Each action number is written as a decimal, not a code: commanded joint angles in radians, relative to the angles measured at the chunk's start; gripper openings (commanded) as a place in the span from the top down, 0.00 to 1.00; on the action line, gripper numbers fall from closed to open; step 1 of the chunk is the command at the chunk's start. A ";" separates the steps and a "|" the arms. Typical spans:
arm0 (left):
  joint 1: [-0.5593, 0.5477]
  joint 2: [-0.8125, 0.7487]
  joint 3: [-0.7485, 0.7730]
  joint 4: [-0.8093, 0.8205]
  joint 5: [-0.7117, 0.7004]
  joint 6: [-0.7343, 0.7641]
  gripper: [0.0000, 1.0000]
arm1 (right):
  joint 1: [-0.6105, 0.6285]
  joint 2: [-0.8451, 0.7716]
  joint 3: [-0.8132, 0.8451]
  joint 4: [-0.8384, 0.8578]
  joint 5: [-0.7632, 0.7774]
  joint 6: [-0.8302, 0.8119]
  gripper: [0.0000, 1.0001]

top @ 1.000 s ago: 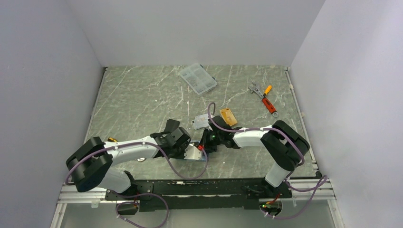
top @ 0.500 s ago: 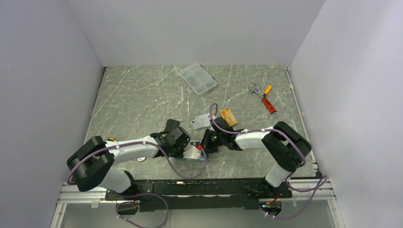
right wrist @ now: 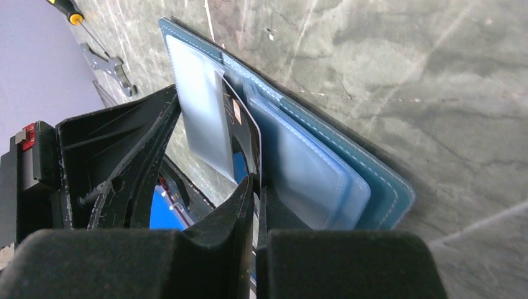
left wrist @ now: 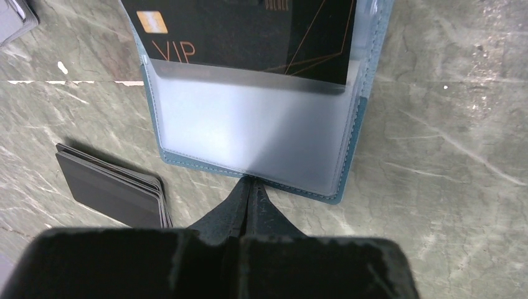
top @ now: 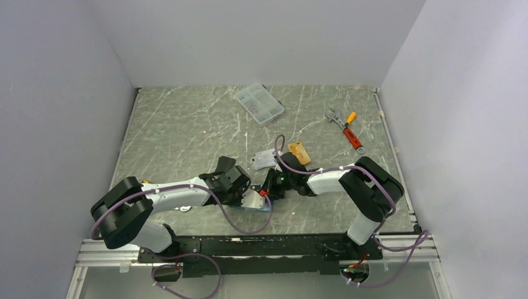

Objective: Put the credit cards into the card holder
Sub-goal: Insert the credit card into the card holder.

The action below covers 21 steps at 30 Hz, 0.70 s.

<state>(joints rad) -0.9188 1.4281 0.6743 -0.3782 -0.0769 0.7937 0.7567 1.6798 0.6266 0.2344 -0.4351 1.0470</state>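
Observation:
The teal card holder (left wrist: 353, 143) lies open on the table, its clear sleeves facing up. My left gripper (left wrist: 250, 182) is shut, pinching the near edge of the holder. A black credit card (left wrist: 249, 37) marked VIP sits partway into a clear sleeve. My right gripper (right wrist: 256, 184) is shut on that card (right wrist: 244, 131), holding it edge-on against the holder (right wrist: 373, 187). In the top view both grippers meet over the holder (top: 256, 202) near the table's front edge. More credit cards, one silver (top: 263, 160) and one orange (top: 299, 152), lie just behind.
A stack of dark cards (left wrist: 109, 190) lies left of the holder. A clear compartment box (top: 259, 103) stands at the back. A wrench (top: 334, 115) and an orange-handled screwdriver (top: 352, 134) lie at the back right.

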 commanded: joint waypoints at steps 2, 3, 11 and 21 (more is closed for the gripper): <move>0.003 0.027 -0.040 0.049 0.035 0.027 1.00 | -0.004 0.070 0.036 -0.025 0.014 -0.051 0.99; 0.003 0.027 -0.041 0.047 0.037 0.028 1.00 | -0.005 0.073 0.044 -0.028 0.013 -0.054 0.99; 0.002 0.022 -0.041 0.039 0.046 0.020 1.00 | 0.002 0.109 0.076 -0.026 0.008 -0.040 0.97; 0.000 -0.009 -0.029 0.026 0.068 0.003 1.00 | 0.026 0.089 0.115 -0.124 0.033 -0.059 0.76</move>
<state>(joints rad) -0.9188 1.4200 0.6674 -0.3729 -0.0719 0.8066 0.7750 1.7691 0.7216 0.2241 -0.4763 1.0306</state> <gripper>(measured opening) 0.009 0.175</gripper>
